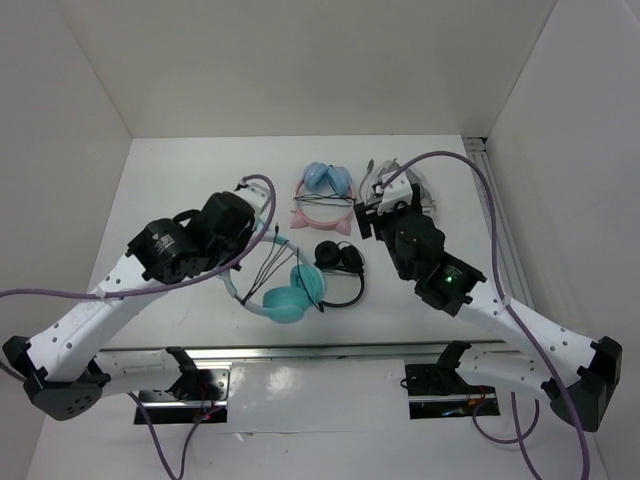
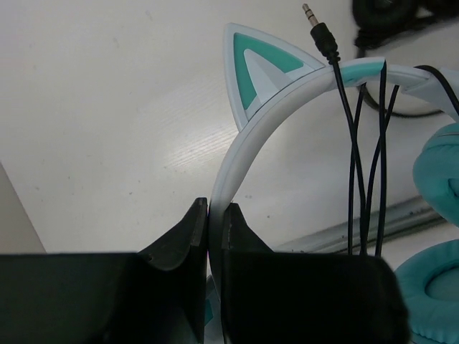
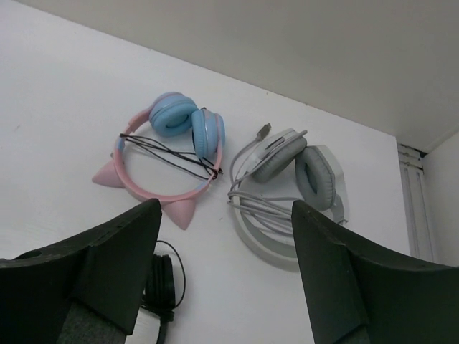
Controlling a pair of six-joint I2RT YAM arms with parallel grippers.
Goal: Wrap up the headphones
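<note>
The teal headphones (image 1: 290, 295) hang above the table, both cups (image 1: 308, 280) towards the near edge. In the left wrist view the whitish band (image 2: 247, 143) carries a teal cat ear (image 2: 262, 68). My left gripper (image 2: 215, 208) is shut on that band below the ear. Several strands of thin black cable (image 2: 356, 158) cross the band, and the jack plug (image 2: 320, 29) sticks up past it. My right gripper (image 3: 226, 208) hangs open and empty to the right (image 1: 380, 205), apart from the teal headphones.
Pink-banded headphones with blue cups (image 3: 168, 158) and grey headphones with coiled cable (image 3: 294, 179) lie at the back. Small black headphones (image 1: 340, 262) sit lower than the teal cups. A metal rail (image 1: 500, 240) runs along the right wall.
</note>
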